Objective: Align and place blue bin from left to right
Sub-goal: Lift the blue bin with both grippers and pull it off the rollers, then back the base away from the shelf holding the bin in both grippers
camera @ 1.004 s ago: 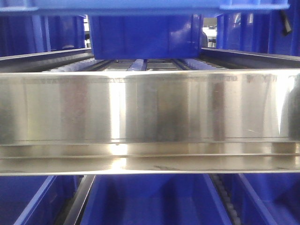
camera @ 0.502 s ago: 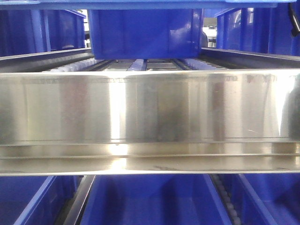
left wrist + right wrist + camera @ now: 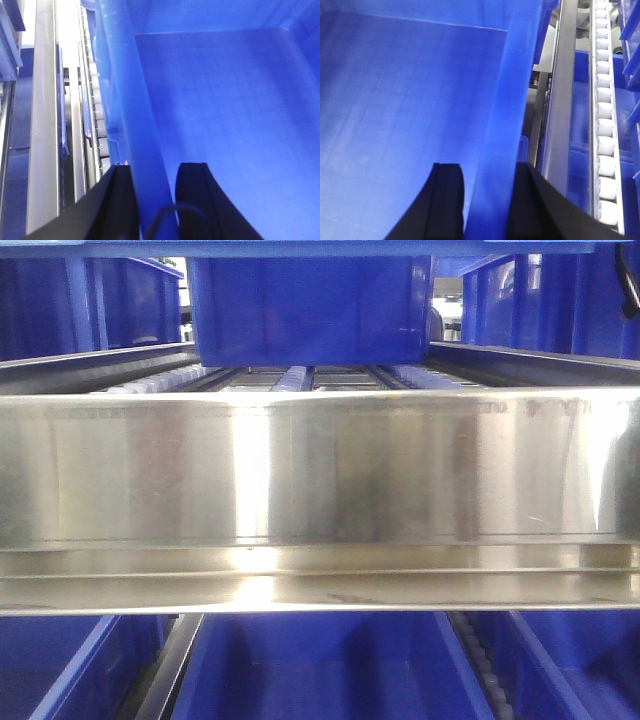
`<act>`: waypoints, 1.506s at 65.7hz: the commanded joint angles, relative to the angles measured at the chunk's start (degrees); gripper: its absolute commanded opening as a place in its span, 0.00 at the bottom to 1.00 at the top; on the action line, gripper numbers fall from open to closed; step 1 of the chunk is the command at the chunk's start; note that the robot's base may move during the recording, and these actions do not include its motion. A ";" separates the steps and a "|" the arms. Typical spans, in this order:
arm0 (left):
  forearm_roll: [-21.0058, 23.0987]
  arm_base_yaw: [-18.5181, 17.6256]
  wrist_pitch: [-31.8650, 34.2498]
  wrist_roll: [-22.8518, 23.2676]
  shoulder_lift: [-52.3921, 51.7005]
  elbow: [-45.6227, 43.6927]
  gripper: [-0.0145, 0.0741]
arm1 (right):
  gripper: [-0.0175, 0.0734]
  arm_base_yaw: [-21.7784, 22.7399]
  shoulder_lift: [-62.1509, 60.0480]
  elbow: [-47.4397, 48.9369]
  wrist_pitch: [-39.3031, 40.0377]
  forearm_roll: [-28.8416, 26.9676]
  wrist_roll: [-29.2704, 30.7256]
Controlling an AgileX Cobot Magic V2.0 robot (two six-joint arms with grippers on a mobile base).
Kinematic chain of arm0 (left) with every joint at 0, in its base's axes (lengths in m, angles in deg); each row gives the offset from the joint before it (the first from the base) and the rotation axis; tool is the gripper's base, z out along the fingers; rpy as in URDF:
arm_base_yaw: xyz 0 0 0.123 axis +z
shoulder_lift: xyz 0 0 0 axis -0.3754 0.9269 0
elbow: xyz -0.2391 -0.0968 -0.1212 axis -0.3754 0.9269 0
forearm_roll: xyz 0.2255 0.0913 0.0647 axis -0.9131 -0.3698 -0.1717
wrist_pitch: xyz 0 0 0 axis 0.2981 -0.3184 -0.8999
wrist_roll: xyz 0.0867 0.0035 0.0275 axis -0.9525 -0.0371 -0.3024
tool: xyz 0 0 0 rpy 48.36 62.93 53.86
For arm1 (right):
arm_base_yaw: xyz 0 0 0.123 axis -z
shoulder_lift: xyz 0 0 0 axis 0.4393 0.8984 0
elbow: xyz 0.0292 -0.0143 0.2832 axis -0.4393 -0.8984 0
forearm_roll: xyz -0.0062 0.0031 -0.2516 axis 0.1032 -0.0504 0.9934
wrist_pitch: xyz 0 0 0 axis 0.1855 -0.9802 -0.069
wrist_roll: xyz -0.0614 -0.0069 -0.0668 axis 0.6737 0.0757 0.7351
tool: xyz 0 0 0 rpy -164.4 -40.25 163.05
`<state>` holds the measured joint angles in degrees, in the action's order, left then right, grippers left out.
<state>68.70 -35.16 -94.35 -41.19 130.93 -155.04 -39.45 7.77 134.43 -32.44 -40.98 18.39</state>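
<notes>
Gripping the blue bin [image 3: 225,100] from both sides, I am pinching its left wall in the left gripper [image 3: 156,172] and its right wall in the right gripper [image 3: 487,172].

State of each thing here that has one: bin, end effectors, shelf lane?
blue bin: empty inside, held by both side walls.
left end effector: shut on the bin's left wall.
right end effector: shut on the bin's right wall.
far bin: upright on the roller lane.
roller lane: bare in front of the far bin.
</notes>
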 commanded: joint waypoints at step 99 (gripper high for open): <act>0.63 -0.17 4.62 -0.96 -0.39 -0.98 0.04 | 0.12 0.12 -1.76 1.08 5.89 -0.43 1.02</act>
<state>68.70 -35.16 -93.82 -41.06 131.39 -155.04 -39.45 7.77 134.43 -32.08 -40.56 18.30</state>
